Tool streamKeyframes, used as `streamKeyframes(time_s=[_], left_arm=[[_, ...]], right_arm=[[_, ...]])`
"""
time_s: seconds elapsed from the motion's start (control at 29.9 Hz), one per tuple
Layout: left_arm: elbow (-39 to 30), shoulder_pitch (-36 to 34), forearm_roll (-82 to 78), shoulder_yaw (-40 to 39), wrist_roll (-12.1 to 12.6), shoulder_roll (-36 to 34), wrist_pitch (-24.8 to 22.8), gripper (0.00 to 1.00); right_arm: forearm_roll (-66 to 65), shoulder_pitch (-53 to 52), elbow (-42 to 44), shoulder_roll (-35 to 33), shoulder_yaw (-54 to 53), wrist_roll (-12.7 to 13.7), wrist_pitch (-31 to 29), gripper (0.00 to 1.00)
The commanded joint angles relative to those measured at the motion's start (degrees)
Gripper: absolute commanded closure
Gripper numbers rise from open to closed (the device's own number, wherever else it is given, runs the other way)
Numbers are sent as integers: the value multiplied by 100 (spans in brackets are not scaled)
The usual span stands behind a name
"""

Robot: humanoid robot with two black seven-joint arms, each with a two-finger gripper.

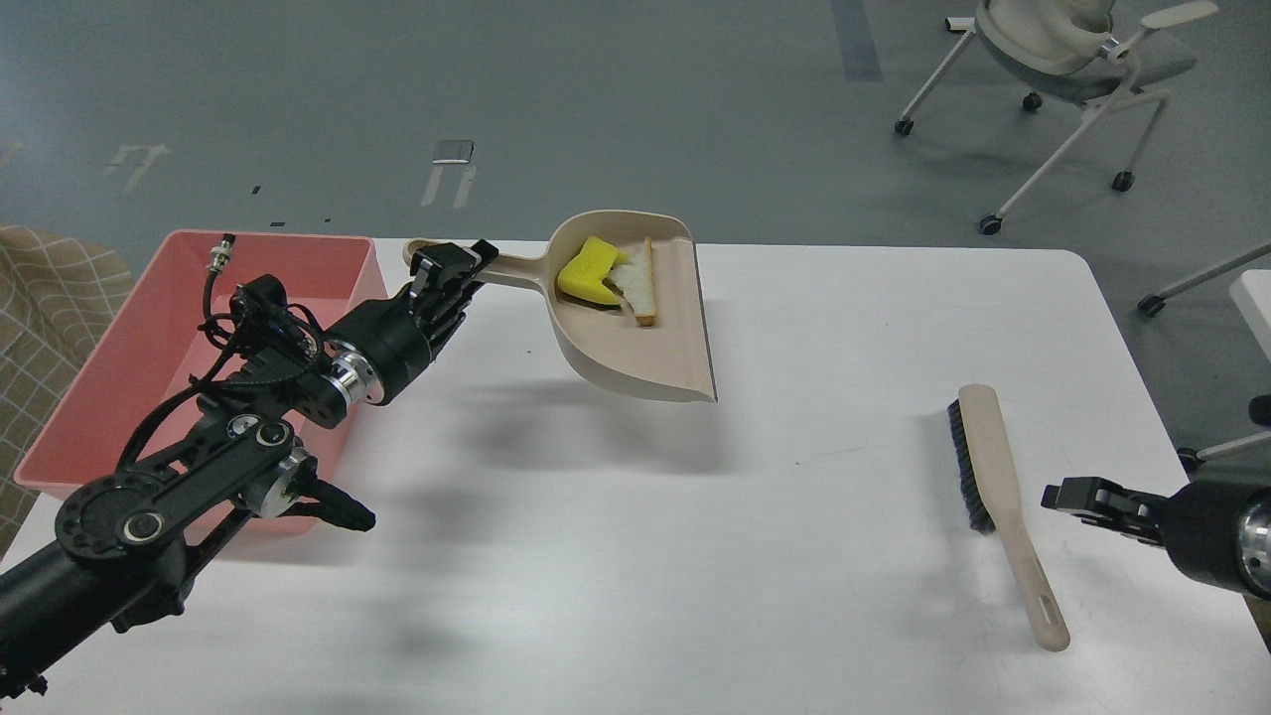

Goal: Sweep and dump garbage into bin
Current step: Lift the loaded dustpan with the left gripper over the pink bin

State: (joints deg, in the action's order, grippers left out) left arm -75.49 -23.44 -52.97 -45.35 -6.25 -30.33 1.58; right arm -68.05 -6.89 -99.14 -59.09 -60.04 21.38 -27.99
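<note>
My left gripper is shut on the handle of the beige dustpan and holds it raised above the table, just right of the pink bin. The garbage lies in the pan: a yellow sponge chunk and a white bread slice leaning next to it. My right gripper is at the right edge of the table, empty, just right of the beige brush. The brush lies flat on the table, apart from the gripper.
The white table carries everything. An office chair stands on the floor at the back right. A checked beige cloth is left of the bin.
</note>
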Motion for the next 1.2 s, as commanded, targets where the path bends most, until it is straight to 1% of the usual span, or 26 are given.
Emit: streamKeyframes(time_s=[0.0, 0.03, 0.07, 0.13, 0.17, 0.2, 0.23, 0.27, 0.33, 0.37, 0.4, 0.47, 0.57, 0.64, 0.74, 0.77, 0.84, 0.94, 0.97, 1.07, 1.1, 1.17], left_arm=[[0, -55, 59, -79, 10, -34, 0, 95], [0, -64, 137, -122, 10, -69, -35, 95], [0, -73, 216, -158, 10, -122, -79, 95], [0, -82, 296, -193, 10, -184, -97, 95], [0, -108, 375, -237, 10, -262, -105, 95], [0, -125, 401, -246, 10, -298, -114, 95], [0, -143, 437, -272, 10, -385, -140, 95], [-9, -143, 463, -281, 10, -464, -167, 95], [-18, -143, 481, -299, 1, -535, -184, 95], [-44, -134, 550, -351, -8, -596, -193, 95], [-62, -117, 612, -386, 1, -614, -202, 95], [-79, -47, 823, -535, -8, -684, -202, 95], [-88, -46, 867, -624, -34, -737, -202, 95], [-88, 6, 885, -877, -52, -816, -220, 95], [-88, 251, 1165, -1238, -52, -825, -360, 95], [-88, 252, 1166, -1239, -52, -825, -360, 95], [-88, 453, 1280, -1493, -52, -834, -387, 95], [-88, 717, 1298, -1861, -61, -1009, -491, 95], [-88, 718, 1298, -1863, -61, -1010, -492, 95], [-80, 1165, 1456, -2486, -69, -1133, -755, 95], [-88, 1367, 1535, -2826, -69, -1159, -843, 95], [-88, 1570, 1562, -3206, -61, -1177, -905, 95]], right_arm=[[2, 4, 0, 29, -455, -2, -1, 53], [2, -14, 0, 116, -647, -11, -1, 52], [2, -40, 0, 256, -884, -2, -1, 48], [11, -119, 18, 415, -1149, -2, -1, 45], [2, -206, 52, 607, -1385, -2, -1, 39], [2, -259, 79, 705, -1500, 6, -1, 36], [2, -373, 114, 950, -1728, 6, -1, 32], [37, -540, 227, 1352, -1974, 6, -1, 31], [55, -742, 464, 1951, -2273, 33, -1, 27], [55, -883, 736, 2563, -2562, 33, -1, 24], [55, -936, 869, 2856, -2739, 33, -1, 22], [81, -1103, 1352, 3786, -3571, 33, -1, 21], [221, -1139, 1503, 4247, -4154, 15, -1, 19], [606, -1191, 1634, 4616, -4672, 24, -1, 15], [1151, -1227, 1827, 4696, -4745, 15, -1, 14], [1153, -1227, 1828, 4696, -4745, 15, -1, 14], [1468, -1218, 1942, 4705, -4745, 15, -1, 14], [1663, -1227, 2021, 4696, -4780, 15, -1, 12], [1663, -1227, 2022, 4696, -4780, 15, -1, 12], [1830, -1174, 2048, 4696, -4806, 15, -1, 12], [1865, -1139, 2074, 4696, -4806, 15, -1, 12], [1857, -1113, 2109, 4696, -4806, 15, -1, 12]])
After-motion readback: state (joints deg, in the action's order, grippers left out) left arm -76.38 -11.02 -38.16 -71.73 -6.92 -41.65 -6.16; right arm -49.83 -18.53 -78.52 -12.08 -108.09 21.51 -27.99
